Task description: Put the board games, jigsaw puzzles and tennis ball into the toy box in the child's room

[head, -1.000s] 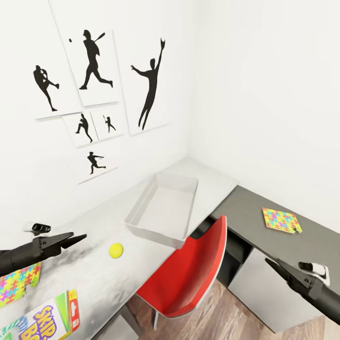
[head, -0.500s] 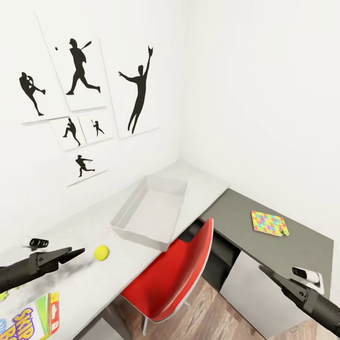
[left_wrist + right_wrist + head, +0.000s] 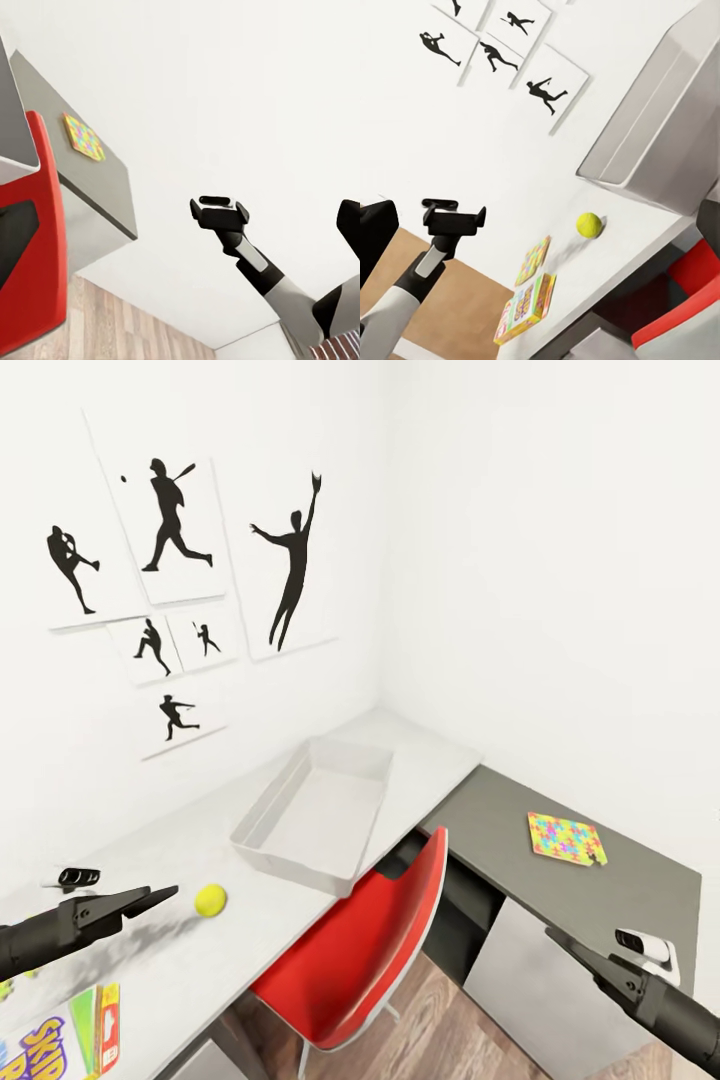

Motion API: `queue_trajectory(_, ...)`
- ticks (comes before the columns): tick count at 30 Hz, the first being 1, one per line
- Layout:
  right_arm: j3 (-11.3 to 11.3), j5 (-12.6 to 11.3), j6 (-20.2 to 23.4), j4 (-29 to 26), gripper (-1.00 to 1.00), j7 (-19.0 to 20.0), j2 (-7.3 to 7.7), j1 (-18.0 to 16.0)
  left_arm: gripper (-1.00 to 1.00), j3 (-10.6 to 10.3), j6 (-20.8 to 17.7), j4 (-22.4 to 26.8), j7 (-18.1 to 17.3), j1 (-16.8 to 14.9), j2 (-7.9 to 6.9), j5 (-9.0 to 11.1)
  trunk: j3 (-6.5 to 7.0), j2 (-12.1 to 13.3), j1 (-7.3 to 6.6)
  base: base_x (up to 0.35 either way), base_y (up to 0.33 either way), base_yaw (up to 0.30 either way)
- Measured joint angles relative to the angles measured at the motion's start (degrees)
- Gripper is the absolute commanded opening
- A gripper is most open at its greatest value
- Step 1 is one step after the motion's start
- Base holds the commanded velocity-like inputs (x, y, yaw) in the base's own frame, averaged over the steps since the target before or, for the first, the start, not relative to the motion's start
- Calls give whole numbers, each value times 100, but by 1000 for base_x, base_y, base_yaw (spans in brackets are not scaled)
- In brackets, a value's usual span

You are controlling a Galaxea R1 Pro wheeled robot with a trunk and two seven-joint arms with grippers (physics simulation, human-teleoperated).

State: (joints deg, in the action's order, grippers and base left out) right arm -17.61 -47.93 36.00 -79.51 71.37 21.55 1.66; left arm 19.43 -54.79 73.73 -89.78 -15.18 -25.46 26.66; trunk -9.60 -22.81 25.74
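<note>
Head view counts one toy box, one tennis ball, one jigsaw puzzle, one board game and one red chair. The white toy box sits on the light table near the room corner, nothing inside it. The tennis ball lies on that table at about 8 o'clock from the box, near it but apart. The board game lies at the frame's 7 o'clock corner, partly cut off. The jigsaw puzzle lies on the dark desk at 3 o'clock from the box. Six silhouette posters hang on the wall. The left gripper hovers beside the ball with tips wide apart; the right gripper looks open too.

Right wrist view adds a second puzzle just beside the board game, plus the ball and box.

Left wrist view shows the desk's puzzle.
</note>
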Motion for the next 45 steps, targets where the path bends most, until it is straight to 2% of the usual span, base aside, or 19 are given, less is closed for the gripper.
queue_trajectory(7, 2, 7, 0, 24, 100, -23, -1, 0, 100, 4, 3, 15, 0, 1, -2, 1, 18, 0, 1, -72, -1, 0)
queue_trajectory(18, 34, 0, 10, 91, 100, -415, -4, -3, 100, 6, 9, 17, 0, 1, -1, 1, 20, 0, 0, -8, 0, 0)
queue_trajectory(45, 38, -5, 11, 90, 100, -470, -4, -7, 100, 10, 12, 17, 0, 8, -9, 0, 21, 0, 0, 0, 0, 0)
